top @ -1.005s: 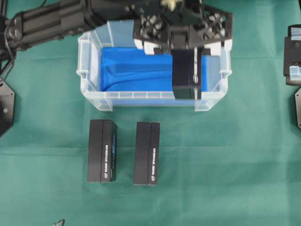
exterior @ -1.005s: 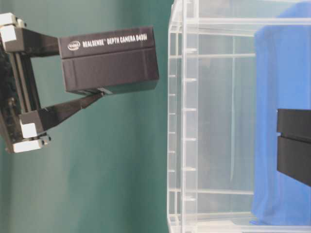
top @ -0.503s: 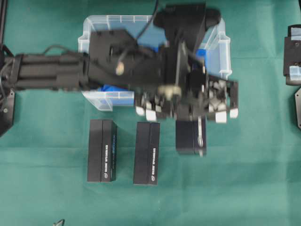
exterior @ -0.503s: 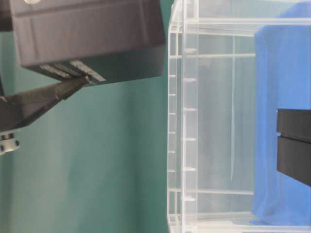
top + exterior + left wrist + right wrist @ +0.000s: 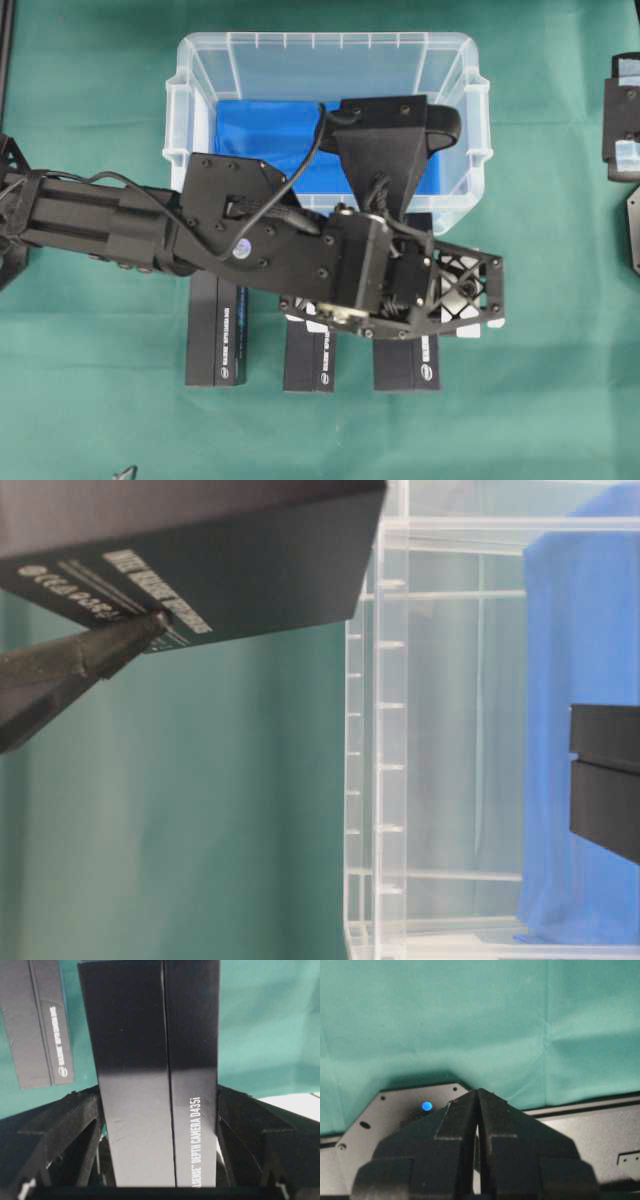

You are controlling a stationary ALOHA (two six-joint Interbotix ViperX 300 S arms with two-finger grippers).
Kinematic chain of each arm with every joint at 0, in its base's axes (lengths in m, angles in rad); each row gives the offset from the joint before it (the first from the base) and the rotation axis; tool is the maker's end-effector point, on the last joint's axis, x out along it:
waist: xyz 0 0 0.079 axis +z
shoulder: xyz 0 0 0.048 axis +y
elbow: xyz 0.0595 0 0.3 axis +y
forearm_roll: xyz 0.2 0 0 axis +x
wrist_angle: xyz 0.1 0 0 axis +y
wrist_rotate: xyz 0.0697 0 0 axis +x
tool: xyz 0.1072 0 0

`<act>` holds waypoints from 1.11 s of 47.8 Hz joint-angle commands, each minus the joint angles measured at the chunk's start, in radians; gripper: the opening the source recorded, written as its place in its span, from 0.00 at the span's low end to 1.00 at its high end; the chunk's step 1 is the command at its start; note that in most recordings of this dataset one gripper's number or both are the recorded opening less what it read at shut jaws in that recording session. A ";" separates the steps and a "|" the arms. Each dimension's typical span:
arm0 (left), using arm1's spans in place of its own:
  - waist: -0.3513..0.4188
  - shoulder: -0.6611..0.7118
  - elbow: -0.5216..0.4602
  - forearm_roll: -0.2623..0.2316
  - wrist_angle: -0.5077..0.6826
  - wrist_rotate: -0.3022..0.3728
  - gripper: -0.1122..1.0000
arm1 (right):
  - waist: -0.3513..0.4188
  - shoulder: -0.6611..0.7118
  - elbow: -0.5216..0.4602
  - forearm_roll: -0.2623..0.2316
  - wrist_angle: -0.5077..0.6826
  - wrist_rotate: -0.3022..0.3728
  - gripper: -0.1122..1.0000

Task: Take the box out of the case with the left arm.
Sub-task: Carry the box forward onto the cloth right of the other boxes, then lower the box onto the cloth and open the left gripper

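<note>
while the black left arm (image 5: 130, 225) with its long tubular segment and cables reached across the green cloth (image 5: 520, 400), its lattice-framed left gripper (image 5: 159, 1125) was clamped on the long black cardboard box (image 5: 157, 1070) printed "depth camera d435i", one finger pressed to each long side. the box was outside the large clear plastic case (image 5: 325, 55) with the bright blue sheet (image 5: 270, 135) on its bottom, in front of the near wall. overhead it sat in line with two more black boxes lying on the cloth, a left one (image 5: 215, 340) and a middle one (image 5: 308, 360), just right of the middle one. whether it touched the cloth could not be told; the table-level view showed it close to the lens and tilted, one dark fingertip (image 5: 120, 645) against its printed face. in the table-level view a dark object showed through the case wall against the blue sheet, identity unclear. the all-black right gripper (image 5: 478, 1097) had its fingers pressed together on nothing, above its own base plate (image 5: 395, 1110).
</note>
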 commanded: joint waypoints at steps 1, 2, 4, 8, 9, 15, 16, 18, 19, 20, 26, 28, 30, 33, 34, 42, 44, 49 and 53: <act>-0.003 -0.026 -0.020 0.011 -0.006 -0.002 0.68 | -0.002 -0.002 -0.009 -0.002 -0.002 0.000 0.10; -0.003 -0.026 -0.020 0.012 -0.006 -0.002 0.68 | -0.002 -0.002 -0.009 0.000 -0.002 -0.002 0.10; -0.003 -0.026 -0.017 0.015 -0.006 -0.002 0.68 | -0.002 -0.002 -0.009 0.000 -0.002 0.000 0.10; -0.002 -0.026 -0.002 0.026 -0.011 -0.002 0.68 | -0.002 -0.002 -0.009 -0.002 -0.002 0.000 0.10; -0.002 -0.026 0.005 0.028 -0.012 -0.002 0.68 | -0.002 -0.002 -0.009 0.000 -0.002 0.000 0.10; -0.005 -0.026 0.057 0.028 -0.063 -0.003 0.68 | -0.002 -0.002 -0.009 -0.002 -0.002 0.000 0.10; -0.006 -0.026 0.069 0.028 -0.077 -0.003 0.68 | -0.002 -0.002 -0.009 0.000 0.000 0.000 0.10; -0.008 -0.028 0.092 0.028 -0.106 -0.006 0.68 | -0.002 -0.002 -0.009 0.000 0.002 0.000 0.10; -0.008 -0.029 0.106 0.028 -0.121 -0.009 0.68 | -0.002 -0.002 -0.009 0.000 0.002 0.000 0.10; -0.008 -0.029 0.120 0.028 -0.135 -0.012 0.68 | -0.002 0.000 -0.009 -0.002 0.002 0.000 0.10; -0.017 -0.040 0.222 0.028 -0.221 -0.052 0.68 | -0.002 -0.002 -0.009 0.000 0.003 0.000 0.10; -0.020 -0.044 0.255 0.028 -0.242 -0.067 0.68 | -0.002 -0.002 -0.009 0.000 0.002 0.000 0.10; -0.025 -0.048 0.285 0.028 -0.262 -0.081 0.68 | -0.002 0.000 -0.009 0.000 0.002 0.000 0.10; -0.034 -0.057 0.337 0.028 -0.302 -0.098 0.68 | -0.002 -0.002 -0.009 0.000 0.002 0.000 0.10; -0.035 -0.057 0.351 0.028 -0.314 -0.103 0.68 | -0.002 0.000 -0.009 0.000 0.002 0.000 0.10; -0.054 -0.061 0.440 0.028 -0.390 -0.141 0.68 | -0.002 -0.002 -0.009 0.000 0.002 0.000 0.10; -0.055 -0.060 0.453 0.028 -0.400 -0.149 0.68 | -0.002 -0.002 -0.009 -0.002 0.002 0.000 0.10; -0.057 -0.055 0.477 0.037 -0.434 -0.153 0.68 | -0.002 -0.002 -0.009 0.000 0.002 0.000 0.10; -0.055 -0.046 0.482 0.064 -0.466 -0.155 0.68 | -0.002 -0.002 -0.009 0.000 -0.002 0.000 0.10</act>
